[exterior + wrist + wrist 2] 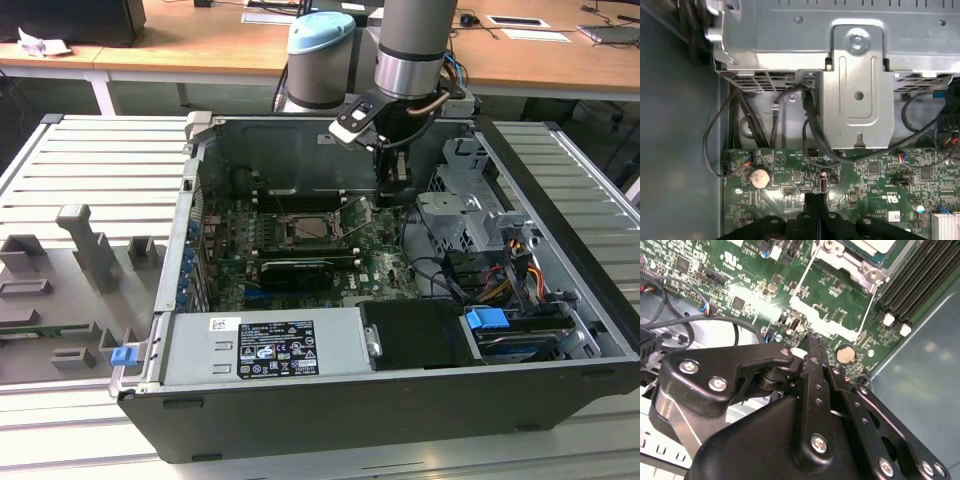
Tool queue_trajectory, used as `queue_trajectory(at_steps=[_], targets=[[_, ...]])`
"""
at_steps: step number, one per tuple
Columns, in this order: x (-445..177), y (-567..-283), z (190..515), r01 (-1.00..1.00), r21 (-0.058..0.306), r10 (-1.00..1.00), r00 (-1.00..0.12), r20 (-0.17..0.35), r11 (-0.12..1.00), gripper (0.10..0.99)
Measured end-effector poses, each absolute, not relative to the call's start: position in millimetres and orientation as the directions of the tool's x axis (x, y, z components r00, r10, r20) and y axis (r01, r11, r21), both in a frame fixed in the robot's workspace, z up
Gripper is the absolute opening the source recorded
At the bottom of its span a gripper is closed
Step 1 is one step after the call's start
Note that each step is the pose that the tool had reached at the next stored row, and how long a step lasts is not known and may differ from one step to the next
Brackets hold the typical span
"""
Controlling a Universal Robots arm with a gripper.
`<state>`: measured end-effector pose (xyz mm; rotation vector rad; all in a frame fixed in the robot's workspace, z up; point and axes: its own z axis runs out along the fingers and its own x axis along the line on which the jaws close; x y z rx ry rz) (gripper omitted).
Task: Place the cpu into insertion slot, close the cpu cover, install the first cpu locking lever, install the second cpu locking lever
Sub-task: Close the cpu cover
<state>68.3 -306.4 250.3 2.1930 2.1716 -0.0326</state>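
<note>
We see a slatted metal table [90, 160] with wooden desks [200, 45] behind it. On it stands an open computer case [350, 420] holding a motherboard [740, 280], a power supply [265, 345] and a drive cage [465, 215]. The gripper [393, 190] hangs inside with its fingers pressed together and gripping nothing, above the board beside a coin battery [760, 177]. The insertion slot [305, 228] lies near it, toward the exterior view's left. In the second wrist view the cpu [875, 244] sits in the slot.

We note a ribbed grey counter [90, 170]; behind it stand wooden desks [200, 45], white papers [530, 34] lying on them, evenly lit.
</note>
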Motion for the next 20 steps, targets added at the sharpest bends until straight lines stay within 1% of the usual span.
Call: queue_trajectory(at_steps=[5, 20], targets=[[68.0, -306.2, 243.0, 1.000, 0.020, 0.999, 0.010, -0.054, -0.009, 0.106], [57.4, -306.3, 242.4, 1.000, 0.018, 0.999, 0.007, -0.054, -0.006, 0.106]])
